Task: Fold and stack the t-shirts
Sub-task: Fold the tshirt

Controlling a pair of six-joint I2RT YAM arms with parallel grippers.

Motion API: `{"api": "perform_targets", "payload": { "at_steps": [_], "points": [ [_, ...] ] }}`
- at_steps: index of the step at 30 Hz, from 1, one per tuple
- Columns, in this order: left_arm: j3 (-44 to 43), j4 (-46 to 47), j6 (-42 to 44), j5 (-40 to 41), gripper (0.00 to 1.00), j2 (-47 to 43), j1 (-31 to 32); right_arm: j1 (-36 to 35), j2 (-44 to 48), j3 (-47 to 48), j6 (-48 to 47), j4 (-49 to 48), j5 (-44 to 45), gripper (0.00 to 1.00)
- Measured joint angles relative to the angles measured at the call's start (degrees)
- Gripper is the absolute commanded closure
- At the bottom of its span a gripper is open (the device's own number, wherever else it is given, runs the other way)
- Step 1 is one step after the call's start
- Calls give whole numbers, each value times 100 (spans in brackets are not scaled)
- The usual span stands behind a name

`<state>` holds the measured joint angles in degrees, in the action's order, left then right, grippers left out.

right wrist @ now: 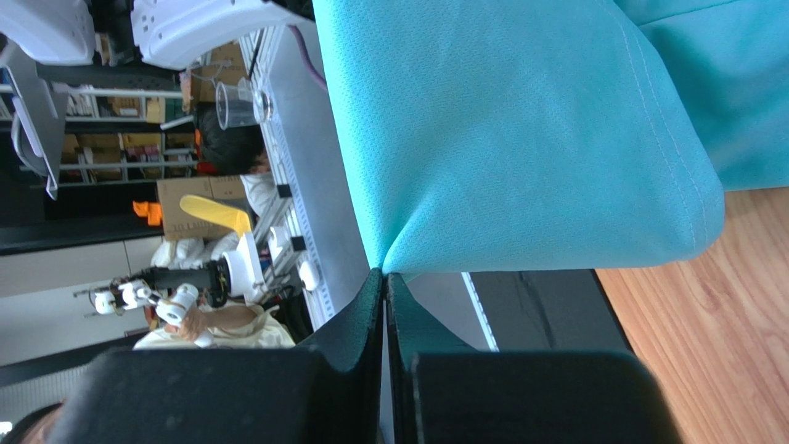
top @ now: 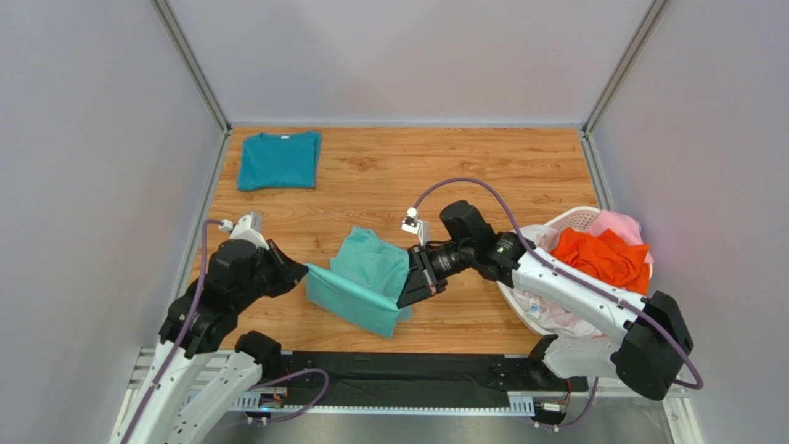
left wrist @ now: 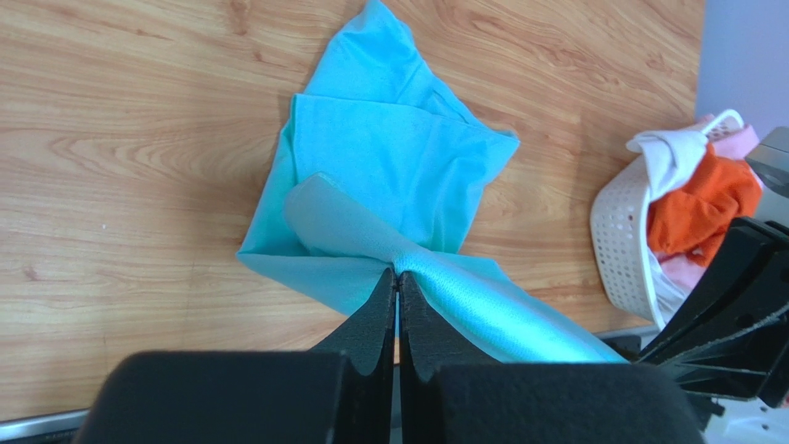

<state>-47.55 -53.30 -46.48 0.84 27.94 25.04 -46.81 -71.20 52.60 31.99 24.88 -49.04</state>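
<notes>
Now my left gripper (left wrist: 398, 273) and right gripper (right wrist: 384, 274) are each pressed together on an edge of the one mint-aqua t-shirt (top: 369, 264) stretched between them. One folded teal t-shirt (top: 278, 160) lies well beyond my left gripper. One white laundry basket (top: 579, 218) beside my right arm holds one orange t-shirt (top: 602, 257).

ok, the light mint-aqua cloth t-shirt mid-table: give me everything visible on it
The light mint-aqua t-shirt is soft, fine-knit cloth with a stitched hem, partly folded and rumpled. Its near edge is lifted and stretched between the left gripper and the right gripper, both shut on it. The far part lies bunched on the wooden table, near the middle.
</notes>
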Motion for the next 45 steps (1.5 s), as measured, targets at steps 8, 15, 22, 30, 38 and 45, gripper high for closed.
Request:
{"api": "perform_targets", "payload": {
  "at_steps": [8,15,22,30,38,45],
  "points": [
    [0,221,-249,557,100,592,0,273,-321,-339,546,-1069,-195,100],
    [2,234,-476,857,100,592,2,-107,-468,-595,1014,-2162,-555,100],
    [2,149,-726,1174,100,343,2,-188,-466,-743,1530,-3357,-813,100],
    [2,140,-868,1309,100,463,2,-72,-796,-1220,2050,-4393,-798,100],
    [2,376,-872,1405,100,1038,2,688,-1115,-1547,2011,-4352,-511,100],
    [-109,890,-857,1429,100,2076,2,1285,-1110,-1309,1272,-3300,22,100]
  ]
}}
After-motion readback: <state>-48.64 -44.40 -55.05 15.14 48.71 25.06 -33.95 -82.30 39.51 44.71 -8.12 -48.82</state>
